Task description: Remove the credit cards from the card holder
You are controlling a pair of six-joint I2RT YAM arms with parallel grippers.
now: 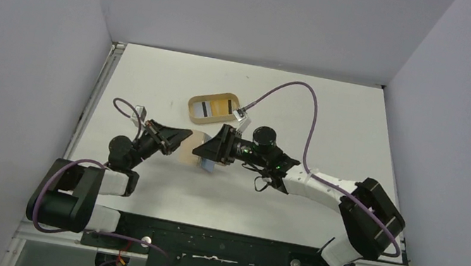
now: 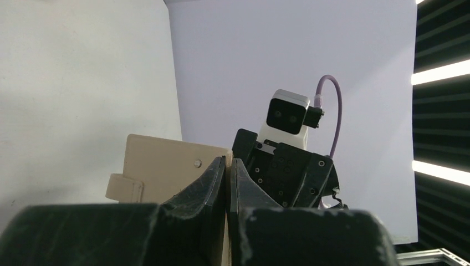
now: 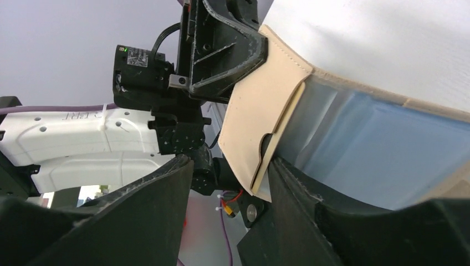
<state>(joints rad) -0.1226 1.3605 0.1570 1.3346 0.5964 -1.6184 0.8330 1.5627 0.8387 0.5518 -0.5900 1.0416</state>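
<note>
The tan card holder (image 1: 197,142) is held up off the table, open, between my two grippers. My left gripper (image 1: 184,135) is shut on its edge; in the left wrist view the jaws (image 2: 228,162) pinch the holder (image 2: 161,166), whose snap tab sticks out to the left. My right gripper (image 1: 203,151) is open at the holder's other side. In the right wrist view the gripper (image 3: 230,163) stands open around a lower corner of the holder's pocket (image 3: 260,122). A pale yellow credit card (image 3: 377,149) sits in the pocket against my right finger. The holder's blue plastic sleeve shows below.
An oval tan wooden tray (image 1: 192,102) lies just behind the grippers, with a grey striped card (image 1: 203,108) and an orange card (image 1: 224,107) in it. Grey walls close the table on three sides. A purple cable arcs over the right arm.
</note>
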